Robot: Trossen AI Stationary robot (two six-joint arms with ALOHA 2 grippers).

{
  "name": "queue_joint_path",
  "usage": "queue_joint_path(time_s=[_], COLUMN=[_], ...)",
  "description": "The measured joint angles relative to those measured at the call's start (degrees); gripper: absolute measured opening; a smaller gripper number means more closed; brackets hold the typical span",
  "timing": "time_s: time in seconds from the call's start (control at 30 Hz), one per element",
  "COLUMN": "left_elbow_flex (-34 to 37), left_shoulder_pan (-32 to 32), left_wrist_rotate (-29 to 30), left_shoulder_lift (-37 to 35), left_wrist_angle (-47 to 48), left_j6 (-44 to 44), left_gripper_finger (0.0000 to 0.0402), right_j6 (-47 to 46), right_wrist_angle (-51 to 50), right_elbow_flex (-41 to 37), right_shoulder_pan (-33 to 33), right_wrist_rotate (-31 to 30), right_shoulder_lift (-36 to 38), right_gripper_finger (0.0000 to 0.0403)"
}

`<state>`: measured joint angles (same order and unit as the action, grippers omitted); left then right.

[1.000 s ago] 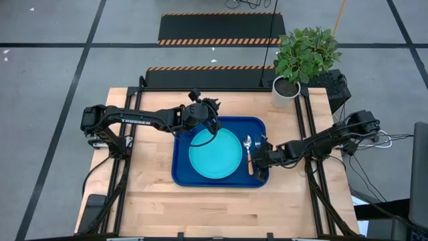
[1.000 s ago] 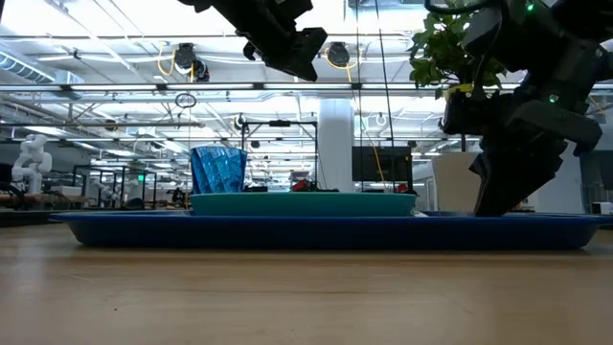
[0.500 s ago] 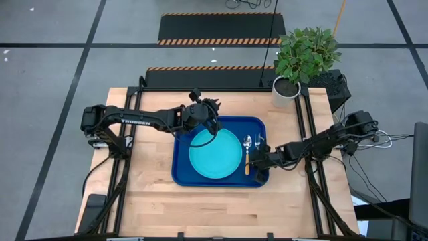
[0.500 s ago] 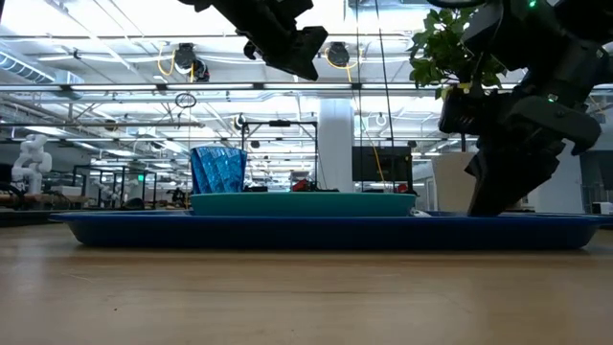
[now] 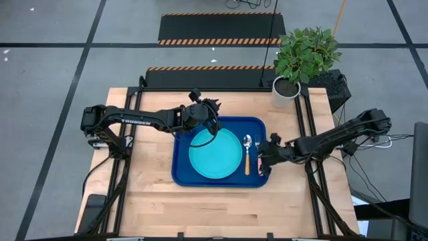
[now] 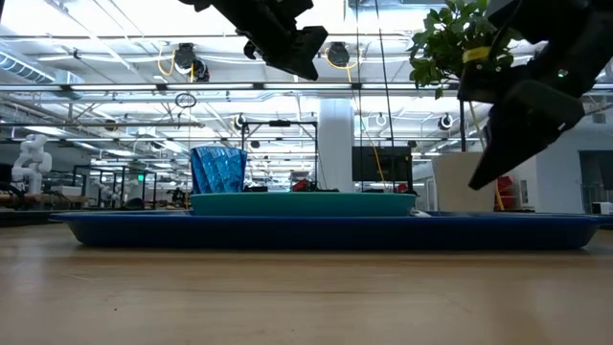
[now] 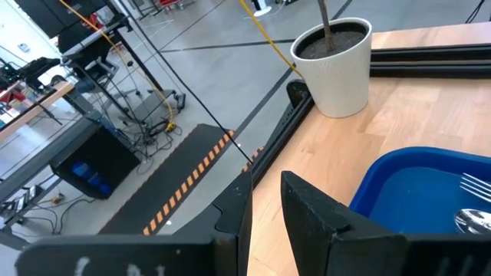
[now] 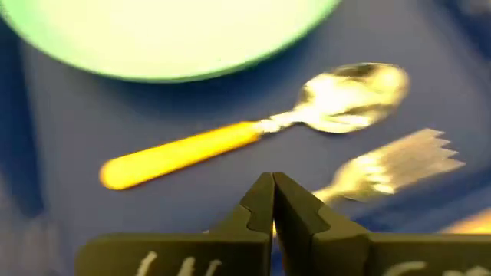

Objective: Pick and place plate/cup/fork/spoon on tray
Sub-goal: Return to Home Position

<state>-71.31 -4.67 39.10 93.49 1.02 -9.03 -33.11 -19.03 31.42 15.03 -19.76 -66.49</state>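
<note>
now the right gripper (image 5: 269,151), fingers pressed shut on nothing, hovers just above the tray's (image 5: 179,175) right edge, the fork (image 8: 387,172) directly beneath and the spoon (image 5: 247,153) just beyond it toward the plate (image 5: 215,154), handles running back alongside the fingers.

Even, bright overhead light is cast, with soft shadows only. In the low view, ceiling lamps (image 6: 182,57) are blown to glare. Just ahead of the right hand (image 8: 272,201), the spoon (image 8: 253,130) and fork (image 8: 391,169) are smeared and overexposed.
</note>
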Motion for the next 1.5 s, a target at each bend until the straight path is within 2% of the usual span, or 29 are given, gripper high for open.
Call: queue_joint_path(time_s=[0.23,0.43,0.6,0.7,0.9,1.03,1.23,1.4,1.5], left_elbow_flex=[0.0,0.0,0.0,0.1,0.0,0.0,0.0,2.9,6.0], left_shoulder_pan=[0.0,0.5,1.9,3.7,7.0,9.5,12.7,14.4,15.0], left_wrist_rotate=[0.0,0.0,4.9,7.6,8.1,5.6,3.8,-0.3,-6.0], left_shoulder_lift=[0.0,0.0,-2.9,-6.3,-16.4,-21.5,-21.9,-21.1,-22.1], left_wrist_angle=[0.0,1.0,11.0,18.8,33.9,47.9,67.8,73.4,72.8], left_j6=[0.1,0.1,0.2,2.9,16.1,31.8,52.8,57.6,56.9], left_gripper_finger=[0.0074,0.0074,0.0074,0.0074,0.0074,0.0074,0.0074,0.0074,0.0074], right_j6=[-9.7,-11.2,-12.9,-10.6,-9.1,-15.8,-26.7,-29.1,-29.0], right_wrist_angle=[-14.0,-15.5,-19.6,-19.8,-21.4,-27.5,-36.2,-37.0,-33.7], right_elbow_flex=[0.0,0.0,0.0,0.0,0.0,0.0,0.0,-1.6,-4.0], right_shoulder_pan=[0.4,1.7,2.0,2.0,1.3,1.1,1.0,1.1,1.2], right_wrist_rotate=[-3.5,-4.1,-9.9,-13.3,-16.5,-19.2,-18.5,-15.2,-11.4], right_shoulder_lift=[5.7,5.5,5.8,6.5,7.7,10.9,15.8,18.1,19.5], right_gripper_finger=[0.0,0.0,0.0,0.0,0.0,0.0,0.0,0.0004,0.0023])
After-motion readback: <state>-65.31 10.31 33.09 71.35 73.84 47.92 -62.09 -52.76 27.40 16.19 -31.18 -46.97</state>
